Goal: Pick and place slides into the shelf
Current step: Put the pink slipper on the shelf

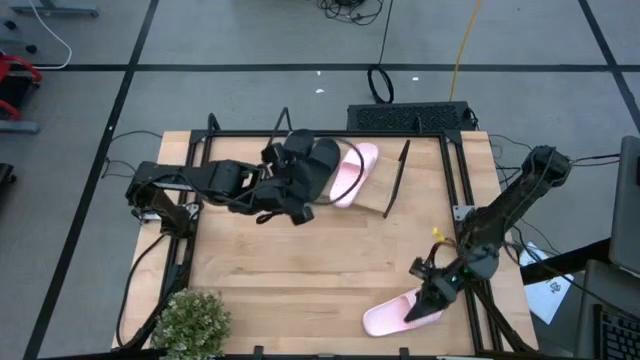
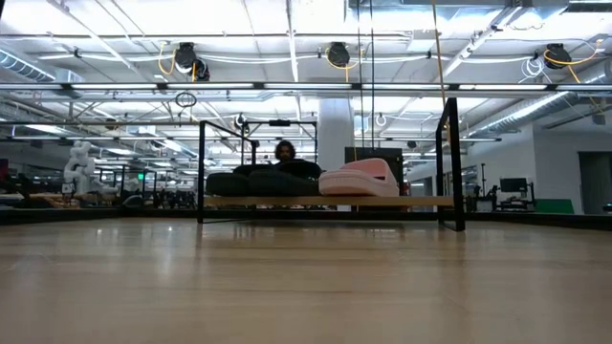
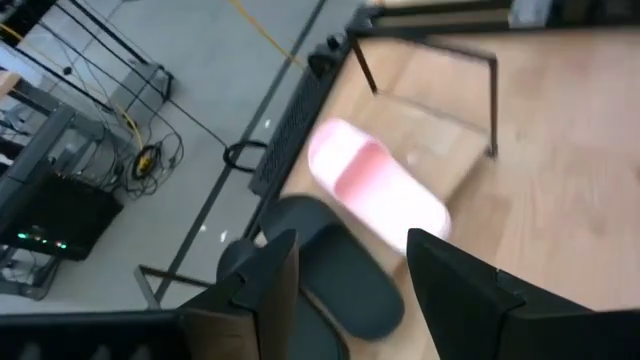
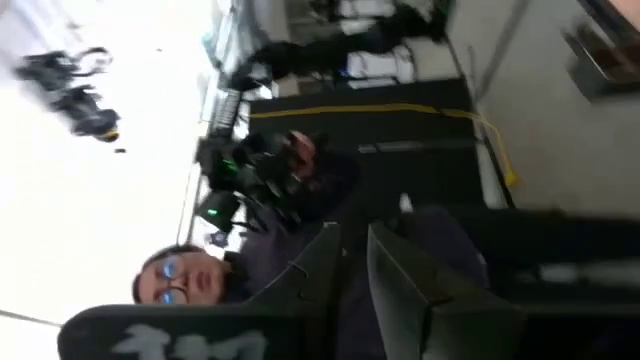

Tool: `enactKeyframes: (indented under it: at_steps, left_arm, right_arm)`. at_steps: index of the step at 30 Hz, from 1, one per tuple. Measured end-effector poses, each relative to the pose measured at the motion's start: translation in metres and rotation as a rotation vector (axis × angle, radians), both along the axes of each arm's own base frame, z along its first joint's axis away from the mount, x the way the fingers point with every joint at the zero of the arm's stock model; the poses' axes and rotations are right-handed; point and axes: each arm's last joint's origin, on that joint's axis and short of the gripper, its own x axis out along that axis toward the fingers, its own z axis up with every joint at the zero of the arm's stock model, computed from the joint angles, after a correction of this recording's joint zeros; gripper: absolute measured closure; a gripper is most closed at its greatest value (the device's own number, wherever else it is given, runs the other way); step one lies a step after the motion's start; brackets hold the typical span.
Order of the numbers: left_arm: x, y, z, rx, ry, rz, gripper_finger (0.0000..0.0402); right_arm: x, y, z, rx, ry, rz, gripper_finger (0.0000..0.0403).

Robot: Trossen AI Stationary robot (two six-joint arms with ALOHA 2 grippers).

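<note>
Table (image 2: 306, 287): pale wood, smooth and faintly glossy, filling the lower half of the low view.

Shelf (image 2: 325, 202): light wooden plank on thin black wire end frames, upper centre of the high view. Rigid, level and shallow, so a slide set down carelessly could probably tip off the edge.

Black slides (image 1: 312, 163): matte, rounded, moulded in one piece with a wide strap. They lie side by side on the left part of the shelf, partly under the left arm.

Pink slide, shelved (image 1: 352, 172): pale and smooth, just right of the black ones and touching or nearly touching them.

Pink slide, loose (image 1: 392, 317): flat on the table at the lower right of the high view, well apart from the shelf.

- Handling, as a judgement: light, foam-like, springy rather than fragile, with a slightly grippy skin.
- The sole likely bends if pinched at one end.
- The firm strap arch or the sole edge beside it looks the better hold.

Left pincer (image 3: 350, 255): above the black slides at the shelf, fingers clearly apart. Nothing is seen clamped between them, only a black slide lying below the gap.

Right pincer (image 1: 432, 300): high above the loose pink slide. It does not have hold of the slide.

Potted plant (image 1: 190, 320): bushy, grey-green, at the lower left corner of the table, clear of the work.
</note>
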Motion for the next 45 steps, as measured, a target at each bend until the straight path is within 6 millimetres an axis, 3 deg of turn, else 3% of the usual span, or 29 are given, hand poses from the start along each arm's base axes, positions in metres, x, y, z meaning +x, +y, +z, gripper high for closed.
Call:
enactKeyframes:
  at_steps: [7,20,26,45]
  left_arm:
    - [-0.006,-0.018,-0.003,0.008,0.041,-0.057,0.0213]
    - [-0.006,-0.021,-0.003,-0.025,0.023,-0.04,0.0213]
    - [-0.006,-0.021,-0.003,-0.026,0.022,-0.04,0.0213]
    - [-0.006,-0.022,-0.004,-0.065,0.012,-0.038,0.0213]
  right_arm:
    - [-0.006,0.016,-0.027,-0.059,0.198,0.048,0.0358]
    - [-0.011,0.014,-0.036,-0.163,0.255,0.039,0.0358]
    - [-0.02,0.012,-0.051,-0.255,0.41,0.045,0.0358]
    - [-0.08,-0.056,-0.034,-0.466,0.647,0.042,0.0358]
